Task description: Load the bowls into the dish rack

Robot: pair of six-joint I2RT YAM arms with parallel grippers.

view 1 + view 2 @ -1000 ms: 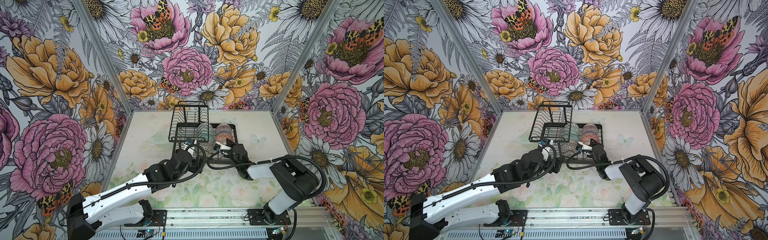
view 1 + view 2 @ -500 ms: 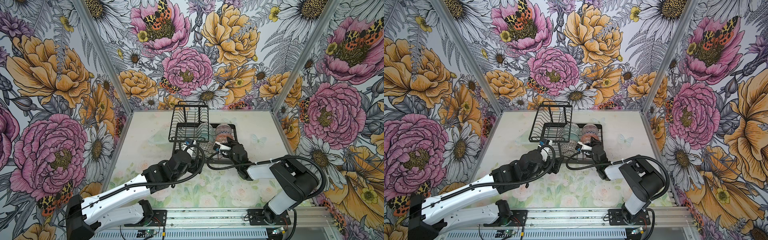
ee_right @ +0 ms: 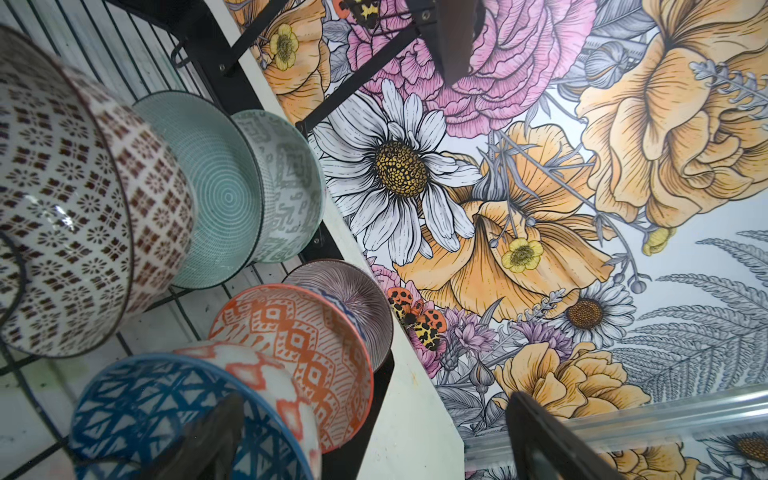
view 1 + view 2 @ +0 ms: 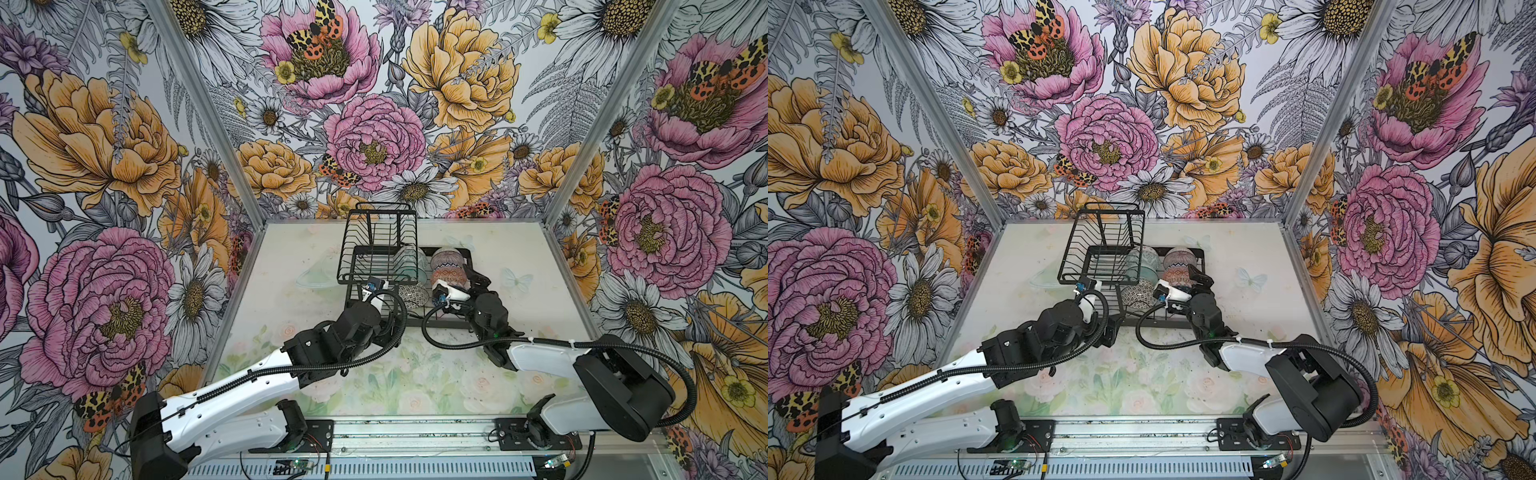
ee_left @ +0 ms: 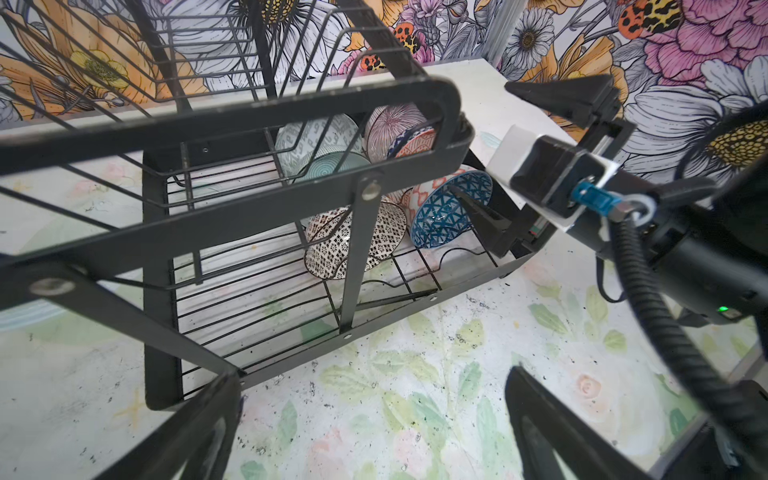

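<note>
The dish rack holds all six bowls on edge in its base tray: the blue-triangle bowl at the rack's front right corner against the orange bowl, the mosaic bowl just beside it, the teal ringed bowl, grey-green bowl and pink ribbed bowl toward the rack's back. The right arm's fingers are spread wide and grip nothing, one before the blue-triangle bowl's hollow. The left arm's fingers, also wide and empty, hang over the worktop just in front of the rack.
</note>
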